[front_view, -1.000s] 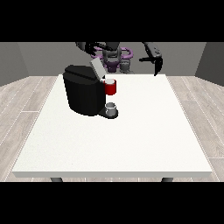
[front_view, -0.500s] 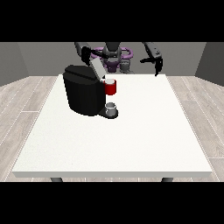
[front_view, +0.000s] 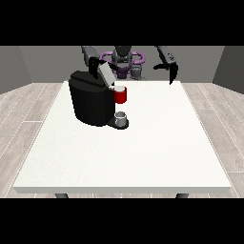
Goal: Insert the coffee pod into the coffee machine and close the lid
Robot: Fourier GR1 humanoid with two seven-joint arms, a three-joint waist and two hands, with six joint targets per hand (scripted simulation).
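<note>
The fingers of the hand at the view's right (front_view: 170,71) hang fairly straight and point down, holding nothing that shows. This hand has drifted slightly outward and lower over the table's (front_view: 143,157) far edge. The hand at the view's left (front_view: 93,61) has come in behind the lid (front_view: 106,73), which stands tilted open; how its fingers lie I cannot tell. A grey thing (front_view: 121,117) sits at the coffee machine's (front_view: 90,102) foot; the pod itself does not show plainly. Closing the lid looks to be the step in hand.

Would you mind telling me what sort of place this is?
Probably a bare test room: a large white table carrying only a black coffee machine, on a pale plank floor before plain grey walls.
</note>
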